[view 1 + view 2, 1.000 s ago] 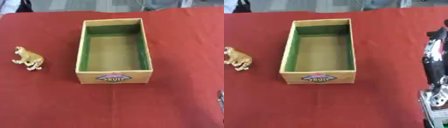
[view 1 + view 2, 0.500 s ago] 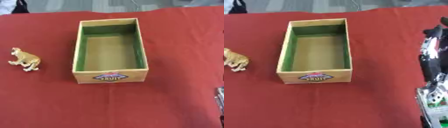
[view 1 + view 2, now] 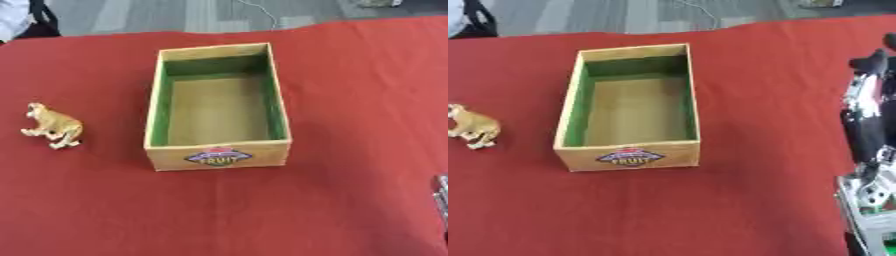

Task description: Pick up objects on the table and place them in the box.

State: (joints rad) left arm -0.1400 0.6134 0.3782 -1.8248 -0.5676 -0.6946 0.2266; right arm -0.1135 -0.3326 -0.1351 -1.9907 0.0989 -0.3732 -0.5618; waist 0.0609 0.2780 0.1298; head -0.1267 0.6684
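Observation:
A tan toy animal (image 3: 54,126) lies on the red tablecloth, to the left of the box and apart from it. The cardboard box (image 3: 216,156) has green inner walls and a fruit label on its near end, and nothing lies inside it. My right hand (image 3: 866,117) shows at the right edge of the right eye view, well away from the box. Its black fingertips point left in the picture and hold nothing. Only a sliver of that arm (image 3: 442,197) reaches the left eye view. My left hand is out of sight.
The red cloth (image 3: 350,90) covers the whole table around the box. Grey floor (image 3: 175,15) lies beyond the table's far edge, and a dark and white shape (image 3: 22,17) sits at the far left corner.
The whole picture has drifted slightly, so the camera moved. The toy, the box and my right hand keep their places relative to each other.

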